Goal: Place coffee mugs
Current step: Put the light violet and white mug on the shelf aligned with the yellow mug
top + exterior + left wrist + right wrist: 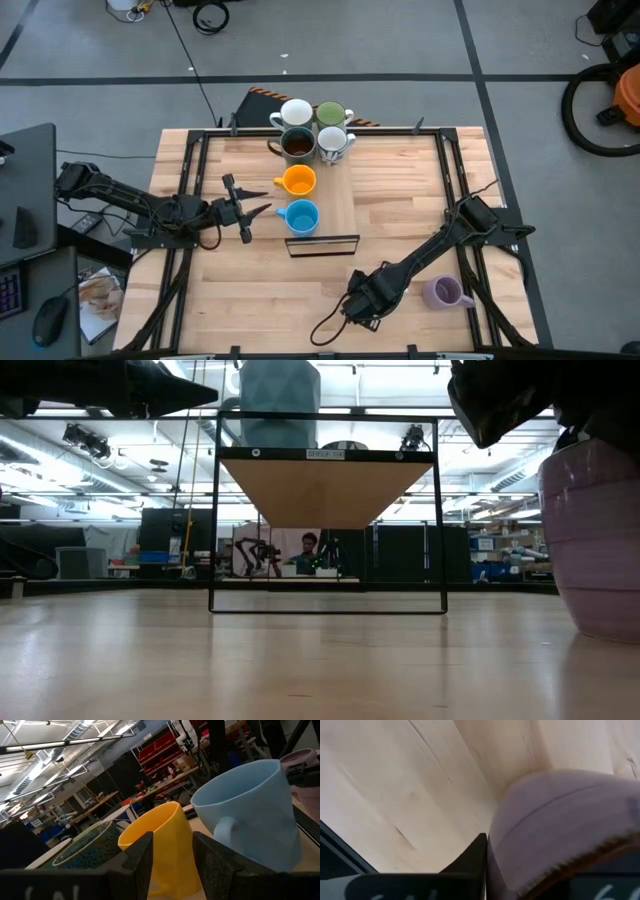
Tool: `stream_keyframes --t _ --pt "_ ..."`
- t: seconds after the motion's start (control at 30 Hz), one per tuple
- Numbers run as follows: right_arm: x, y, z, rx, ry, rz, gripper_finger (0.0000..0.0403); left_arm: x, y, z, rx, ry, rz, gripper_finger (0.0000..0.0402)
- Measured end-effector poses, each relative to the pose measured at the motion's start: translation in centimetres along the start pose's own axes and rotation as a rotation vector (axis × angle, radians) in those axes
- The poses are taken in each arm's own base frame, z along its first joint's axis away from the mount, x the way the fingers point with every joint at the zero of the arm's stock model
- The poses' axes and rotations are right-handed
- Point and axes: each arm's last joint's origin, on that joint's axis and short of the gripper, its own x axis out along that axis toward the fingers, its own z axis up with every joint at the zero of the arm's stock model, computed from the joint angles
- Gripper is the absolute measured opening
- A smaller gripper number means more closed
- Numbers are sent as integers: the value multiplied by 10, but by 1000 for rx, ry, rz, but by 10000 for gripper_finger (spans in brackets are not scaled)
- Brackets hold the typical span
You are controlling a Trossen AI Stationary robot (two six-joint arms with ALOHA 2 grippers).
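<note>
Six round handled mugs grouped at table's far middle: white [295, 112], green [331, 113], dark brown-black [297, 145], second white [333, 142], orange [299, 181], blue [302, 216]. Light purple mug [441, 292] stands apart near right edge of wooden table [400, 200]. Left gripper [262, 209] beside blue mug, fingers spread, empty. Right gripper [358, 300] left of purple mug, finger spacing unclear.

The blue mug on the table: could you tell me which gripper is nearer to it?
Left. The left gripper sits just beside the blue mug, fingers pointing at the orange mug. The right gripper is apart from it, at the table's near edge by the purple mug.

Robotics lab: red storage shelving [167, 747], workbenches [165, 787], strip-lit ceiling [90, 435].
</note>
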Motion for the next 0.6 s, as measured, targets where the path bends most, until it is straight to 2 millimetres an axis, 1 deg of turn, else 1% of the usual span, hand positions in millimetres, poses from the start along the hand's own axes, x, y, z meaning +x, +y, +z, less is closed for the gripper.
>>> stream_keyframes --t 0.13,0.33,0.6 --pt "-1 1 0 -4 -5 11 38 0 0 0 1 0 0 144" --pt "-3 0 -1 -24 5 15 40 0 0 0 1 0 0 144" --pt "-28 -6 -8 -123 -3 70 39 0 0 0 1 0 0 144"
